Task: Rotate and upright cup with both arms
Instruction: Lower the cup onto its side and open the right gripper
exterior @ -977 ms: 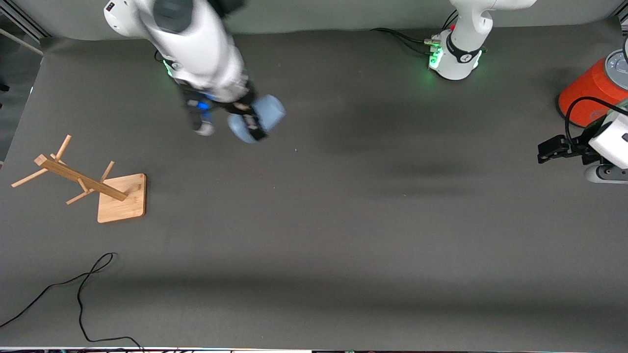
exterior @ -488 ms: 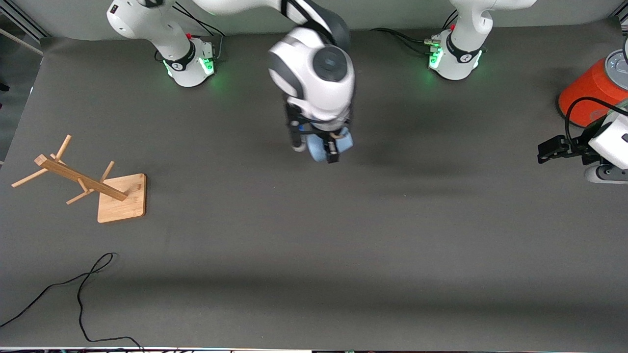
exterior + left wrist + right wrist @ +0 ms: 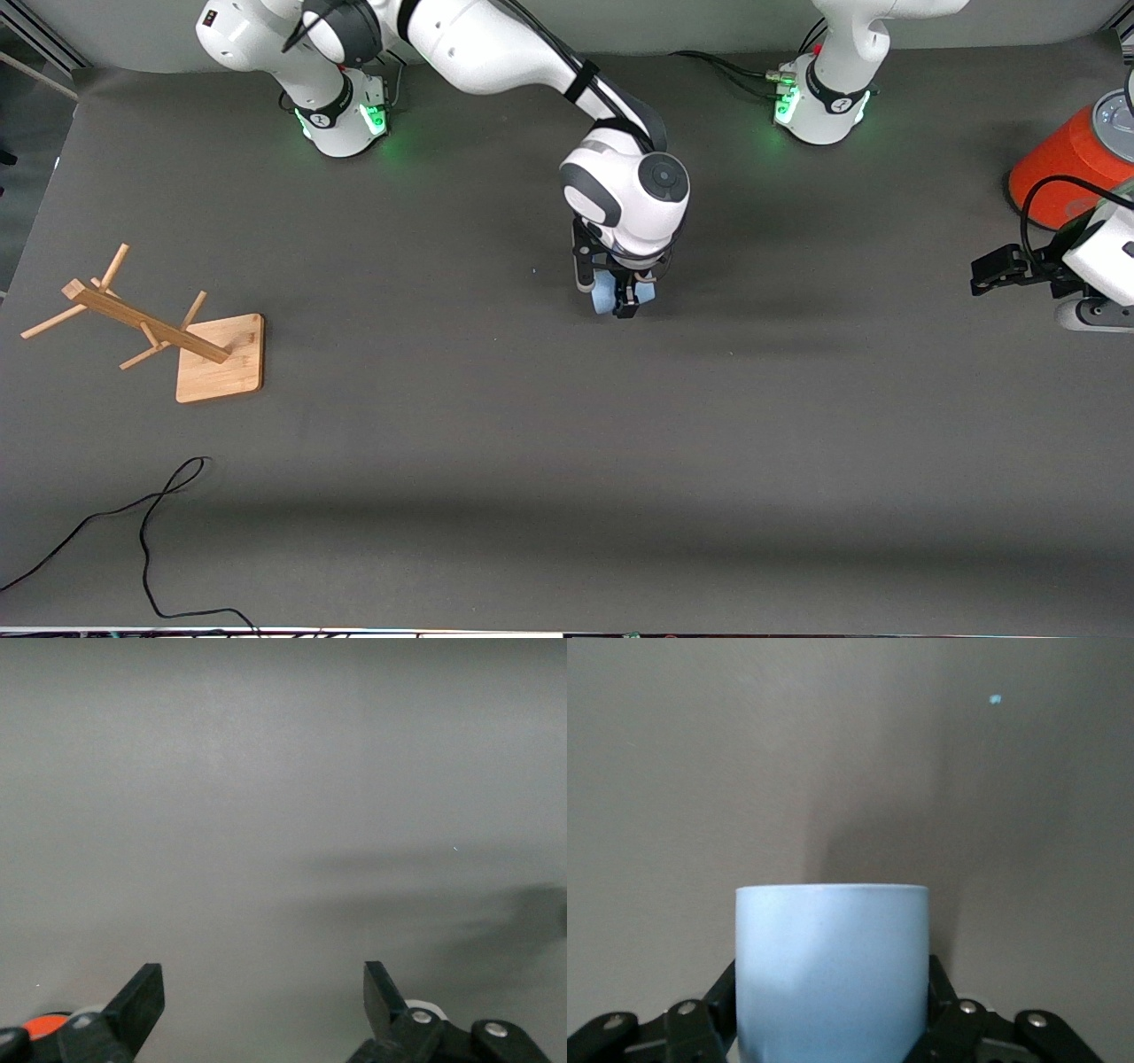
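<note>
No readable text, labels or numbers

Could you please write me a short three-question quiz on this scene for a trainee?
1. True or false: the left gripper is shut on the cup.
2. Which object lies nearest the right arm's end of the table? A) orange can B) wooden rack C) the cup
3. Fill in: the right gripper holds the cup over the ____ of the table.

Key
1. False: the left gripper hangs open and empty near the orange can; the right gripper is shut on the cup.
2. B, the wooden rack, with the black cable nearer the front camera.
3. Middle.
</note>
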Controlling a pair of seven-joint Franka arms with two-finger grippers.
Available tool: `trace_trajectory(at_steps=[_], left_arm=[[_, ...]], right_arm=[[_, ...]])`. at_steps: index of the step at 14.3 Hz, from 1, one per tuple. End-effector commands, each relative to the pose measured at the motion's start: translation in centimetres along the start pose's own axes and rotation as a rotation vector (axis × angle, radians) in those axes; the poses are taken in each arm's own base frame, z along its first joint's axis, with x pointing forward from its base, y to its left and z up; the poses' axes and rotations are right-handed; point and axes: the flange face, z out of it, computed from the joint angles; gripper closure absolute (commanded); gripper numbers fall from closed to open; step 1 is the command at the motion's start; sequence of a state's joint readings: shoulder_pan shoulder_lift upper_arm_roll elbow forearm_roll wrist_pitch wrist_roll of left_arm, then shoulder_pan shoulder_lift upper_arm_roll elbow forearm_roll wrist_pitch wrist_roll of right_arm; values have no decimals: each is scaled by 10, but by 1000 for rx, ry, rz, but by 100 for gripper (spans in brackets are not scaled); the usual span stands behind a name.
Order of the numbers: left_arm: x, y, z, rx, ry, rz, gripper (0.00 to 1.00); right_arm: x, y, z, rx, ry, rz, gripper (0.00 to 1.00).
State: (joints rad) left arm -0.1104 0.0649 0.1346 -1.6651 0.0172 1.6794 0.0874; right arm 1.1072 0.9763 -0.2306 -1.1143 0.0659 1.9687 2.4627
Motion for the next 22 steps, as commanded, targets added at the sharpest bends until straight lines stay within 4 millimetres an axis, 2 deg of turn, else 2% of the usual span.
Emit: trace_trajectory(at_steps=[1,4,5,7,8,12,13,14,17,20,22], left_arm=[[1,-1,0,6,-14,17,0],[1,-1,1,6,-16,16,0],[1,-1,0,4,-14,15,0],[1,-1,0,4,-14,15,0],[1,0,0,4,-14,17,0],[2,0,0,5,-14,17,0],[3,-1,-1,6,-14,17,0],[3,-1,-1,6,-14,17,0],[3,0,-1,5,-14,17,0],[3,0,-1,7,-14,19,0],[4,0,2,7,-20,19,0]], right_arm=[[-15,2,8,49,-6,41,68],[-26,10,33,70,8,51,66],[-27,10,36,77,3,58,59],[-27,11,40,77,3,59,16],[-27,10,40,79,2,60,0],[-27,9,38,83,1,60,0],[-25,7,31,84,-3,62,0],[-24,5,24,85,-4,59,0],[-13,4,-30,57,2,39,0],[12,0,-107,20,-16,13,0],[34,2,-145,-23,15,-50,0]])
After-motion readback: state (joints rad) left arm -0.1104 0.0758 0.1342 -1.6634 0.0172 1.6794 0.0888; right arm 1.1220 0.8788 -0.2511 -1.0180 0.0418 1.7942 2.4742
